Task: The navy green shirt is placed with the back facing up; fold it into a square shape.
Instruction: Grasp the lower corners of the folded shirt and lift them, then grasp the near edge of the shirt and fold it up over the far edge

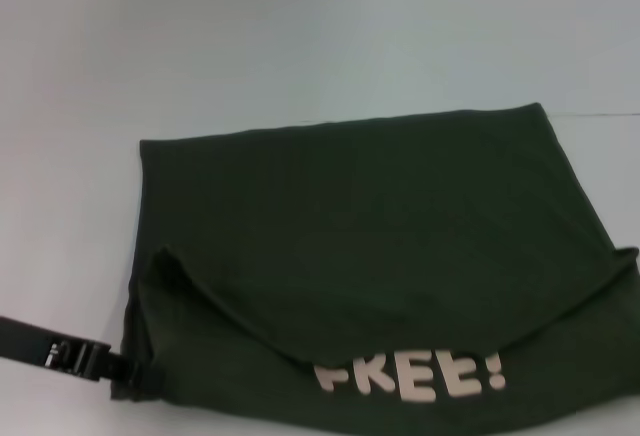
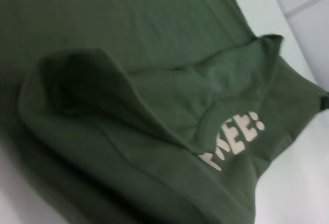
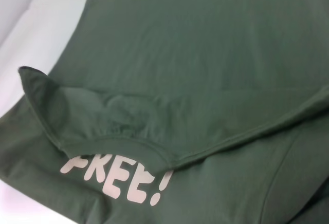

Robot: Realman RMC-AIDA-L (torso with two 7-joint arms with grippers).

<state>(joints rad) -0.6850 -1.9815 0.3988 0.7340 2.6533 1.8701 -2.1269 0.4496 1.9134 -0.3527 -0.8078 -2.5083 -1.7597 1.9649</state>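
The navy green shirt (image 1: 350,246) lies folded on the white bench (image 1: 300,36), a broad dark slab of cloth reaching the near edge of the head view. Its upper layer is doubled over toward the robot, the curved fold edge partly covering pale block letters (image 1: 415,376) — roughly "FREE!" — on the layer beneath. The left claw (image 1: 135,376) sits low at the shirt's near left corner, touching the cloth; it is pinching the fabric. The right claw's tip appears at the right edge of the left wrist view.
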